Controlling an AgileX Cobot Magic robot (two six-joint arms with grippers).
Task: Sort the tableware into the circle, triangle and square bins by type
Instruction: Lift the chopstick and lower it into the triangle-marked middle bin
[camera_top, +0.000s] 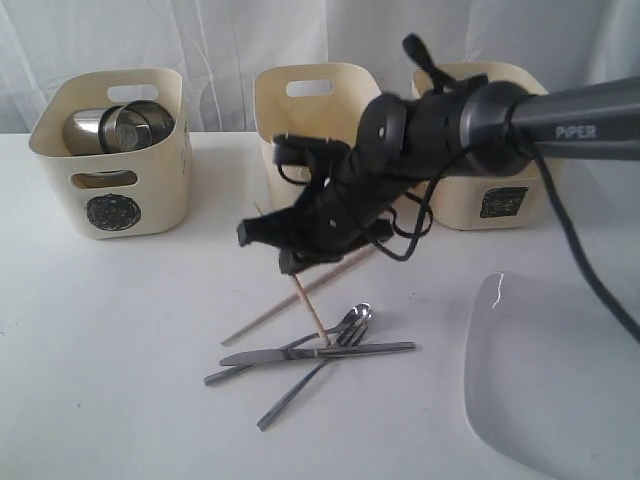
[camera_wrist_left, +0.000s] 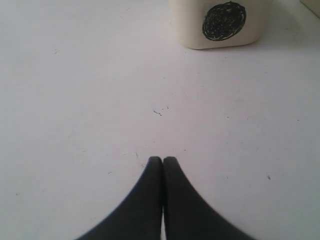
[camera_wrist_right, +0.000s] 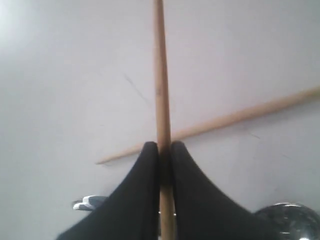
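My right gripper (camera_top: 292, 265) reaches across the middle and is shut on a wooden chopstick (camera_top: 310, 312) that slants down to the cutlery; in the right wrist view the chopstick (camera_wrist_right: 161, 95) runs straight between the fingers (camera_wrist_right: 145, 170). The other chopstick (camera_top: 290, 300) (camera_wrist_right: 230, 119) lies flat on the table. A steel knife (camera_top: 320, 355), spoon and fork (camera_top: 357, 315) lie in a crossed pile. Steel bowls (camera_top: 125, 125) sit in the circle bin (camera_top: 113, 212). The square bin (camera_top: 503, 202) stands at the back right. My left gripper (camera_wrist_left: 162, 160) is shut and empty over bare table.
A middle cream bin (camera_top: 310, 105) stands behind my right arm, which hides its mark. The large white plate (camera_top: 555, 380) lies at the front right. The circle bin (camera_wrist_left: 220, 30) shows ahead of the left gripper.
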